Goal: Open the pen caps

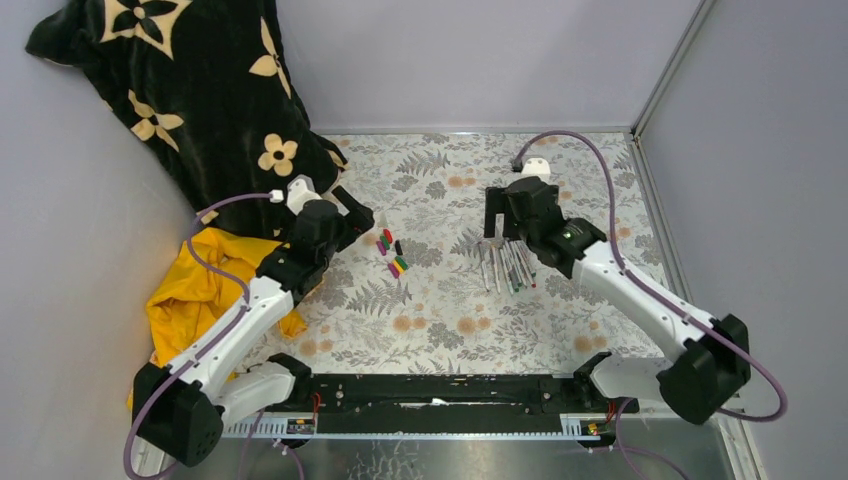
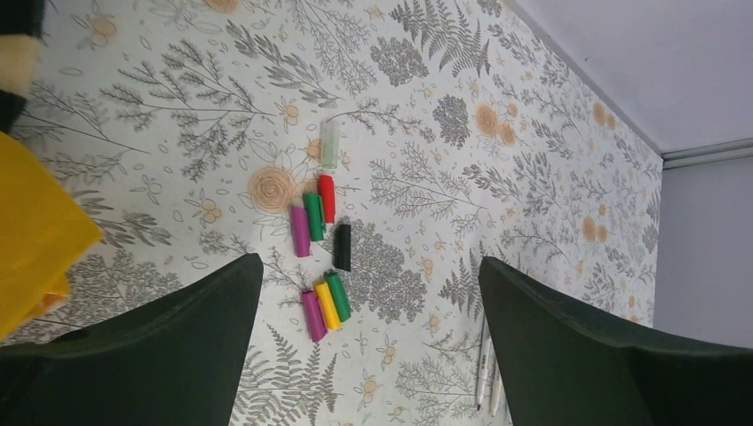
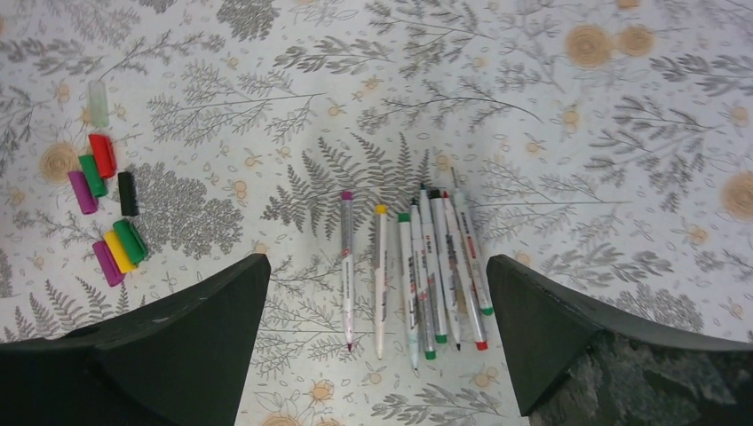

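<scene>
Several pen caps (image 1: 391,254) in red, green, magenta, yellow and black lie loose on the floral table cover, left of centre. In the left wrist view they form two small clusters (image 2: 317,220), with a pale translucent cap (image 2: 329,143) just beyond. Several uncapped pens (image 1: 508,266) lie side by side right of centre, tips showing (image 3: 417,266). My left gripper (image 1: 357,213) hovers open just left of the caps (image 2: 370,260), holding nothing. Over the pens, my right gripper (image 1: 503,232) stands open and empty (image 3: 377,258).
A black cloth with cream flowers (image 1: 190,80) hangs at the back left. Crumpled yellow cloth (image 1: 200,285) lies beside the left arm. Grey walls close the back and sides, with a metal frame rail (image 1: 660,85) at the right.
</scene>
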Robot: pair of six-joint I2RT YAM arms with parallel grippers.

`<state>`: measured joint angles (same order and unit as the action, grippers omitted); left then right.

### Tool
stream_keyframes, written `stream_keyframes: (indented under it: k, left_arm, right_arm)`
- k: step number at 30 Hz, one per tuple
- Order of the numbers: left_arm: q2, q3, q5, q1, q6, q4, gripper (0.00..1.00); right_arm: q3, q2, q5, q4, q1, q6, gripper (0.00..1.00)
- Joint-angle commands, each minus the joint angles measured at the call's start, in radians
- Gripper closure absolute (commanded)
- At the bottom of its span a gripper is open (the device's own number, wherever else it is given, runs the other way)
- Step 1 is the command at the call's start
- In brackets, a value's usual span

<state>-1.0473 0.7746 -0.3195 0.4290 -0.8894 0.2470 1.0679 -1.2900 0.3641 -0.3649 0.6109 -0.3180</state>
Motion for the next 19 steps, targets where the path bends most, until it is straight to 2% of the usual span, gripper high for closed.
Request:
stream_keyframes:
  k: [1, 8, 14, 19]
  left_arm:
    - [0.059, 0.019, -0.082, -0.007, 0.092, 0.048, 0.01]
    - [0.118, -0.014, -0.103, -0.006, 0.14, 0.051, 0.01]
    - [0.13, -0.027, -0.11, -0.006, 0.153, 0.051, 0.01]
    - [0.133, -0.027, -0.118, -0.005, 0.162, 0.046, 0.01]
  right_arm:
    - [-0.052, 0.12, 0.16, -0.009, 0.006, -0.057, 0.0]
    - [-0.11, 0.177, 0.281, -0.069, 0.007, -0.1, 0.0]
    - [-0.156, 0.216, 0.294, -0.097, 0.007, -0.074, 0.01]
    - [-0.206, 0.261, 0.29, -0.045, 0.006, -0.058, 0.0]
